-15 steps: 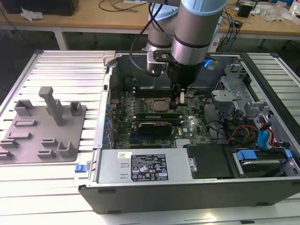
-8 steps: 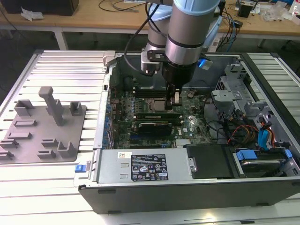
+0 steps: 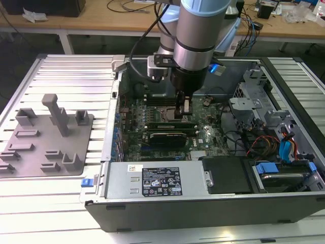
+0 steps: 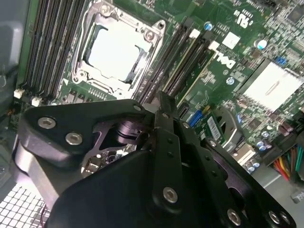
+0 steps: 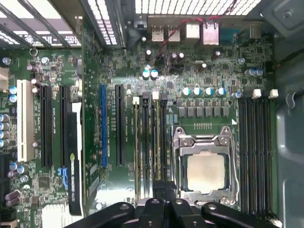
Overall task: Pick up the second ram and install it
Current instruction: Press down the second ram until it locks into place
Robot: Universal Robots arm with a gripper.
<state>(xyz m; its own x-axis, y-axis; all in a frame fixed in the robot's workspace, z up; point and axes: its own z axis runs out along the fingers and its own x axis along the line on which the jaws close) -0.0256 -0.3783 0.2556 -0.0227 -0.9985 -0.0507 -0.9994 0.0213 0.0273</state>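
Down inside the open computer case (image 3: 152, 203) the gripper (image 3: 184, 113) sits over the motherboard (image 3: 203, 137) — its fingers closed together with nothing seen between them, just above the memory slots (image 5: 149, 142) beside the silver processor (image 5: 205, 172) in the first wrist view.

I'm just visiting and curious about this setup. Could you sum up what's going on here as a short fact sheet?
Setting: open desktop computer case lying on a slatted table
Robot: one arm, its gripper lowered inside the case
Gripper position: over the motherboard, at the memory slots beside the processor
second ram: not seen between the gripper's fingers
Nearby: grey fixture tray on the table at the exterior view's left; labelled power supply along the case's near edge
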